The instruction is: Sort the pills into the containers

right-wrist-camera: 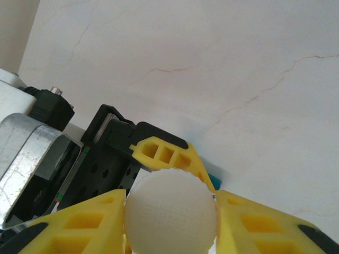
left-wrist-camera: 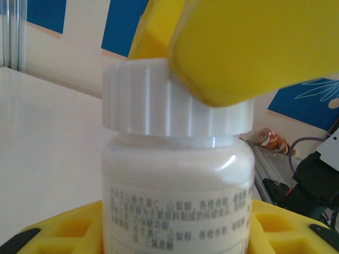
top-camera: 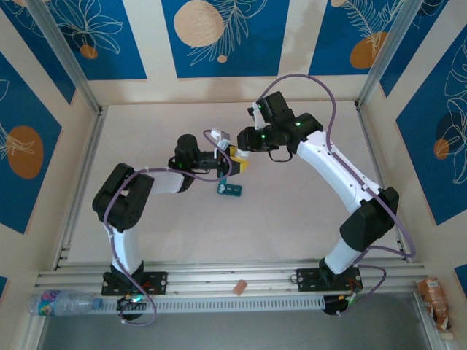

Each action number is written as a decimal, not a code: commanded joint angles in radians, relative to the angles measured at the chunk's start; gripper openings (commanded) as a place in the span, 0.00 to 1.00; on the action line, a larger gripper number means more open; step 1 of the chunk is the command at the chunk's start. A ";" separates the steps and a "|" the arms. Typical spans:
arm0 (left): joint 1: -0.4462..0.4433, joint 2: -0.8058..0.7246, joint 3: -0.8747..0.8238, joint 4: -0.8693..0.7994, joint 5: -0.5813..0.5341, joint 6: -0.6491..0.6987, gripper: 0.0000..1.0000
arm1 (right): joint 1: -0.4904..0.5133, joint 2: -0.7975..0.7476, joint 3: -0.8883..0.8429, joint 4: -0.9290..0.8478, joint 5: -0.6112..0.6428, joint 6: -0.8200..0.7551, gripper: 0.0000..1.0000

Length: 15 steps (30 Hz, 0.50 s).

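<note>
Near rail, top view: water bottle (top-camera: 62,300) at lower left, orange packet (top-camera: 435,295) at lower right. Further up, centre of frame: containers (top-camera: 230,189), teal strip, flat on the bench (top-camera: 306,211), touched by neither arm, just below the meeting point of both wrists. Above that: white bottle (left-wrist-camera: 175,180) pinched round the body by the left jaws, left fingers (left-wrist-camera: 53,233) either side at the bottom of the left wrist frame, printed label facing the lens. Ribbed cap (left-wrist-camera: 159,100) on the neck, pinched by the right jaws, one right finger (left-wrist-camera: 254,47) coming in from upper right there. Right wrist frame: cap round and white at bottom centre, yellow pads (right-wrist-camera: 79,222) tight on both flanks; sliver of teal just past it. Farthest back: blue patterned wall panels (top-camera: 219,36).
</note>
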 commanded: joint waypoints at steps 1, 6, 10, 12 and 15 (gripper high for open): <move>-0.011 -0.034 0.042 0.156 -0.008 -0.005 0.00 | 0.020 0.018 0.000 -0.087 -0.075 0.023 0.41; -0.011 -0.030 0.041 0.156 -0.010 -0.005 0.00 | -0.047 -0.022 0.064 -0.091 -0.141 -0.006 0.53; -0.011 -0.029 0.039 0.155 -0.012 -0.005 0.00 | -0.095 -0.063 0.085 -0.073 -0.212 -0.052 0.66; -0.011 -0.031 0.036 0.156 -0.011 -0.003 0.00 | -0.112 -0.092 0.065 -0.039 -0.246 -0.104 0.71; -0.012 -0.033 0.032 0.156 -0.011 -0.003 0.00 | -0.145 -0.118 0.028 0.005 -0.312 -0.233 0.75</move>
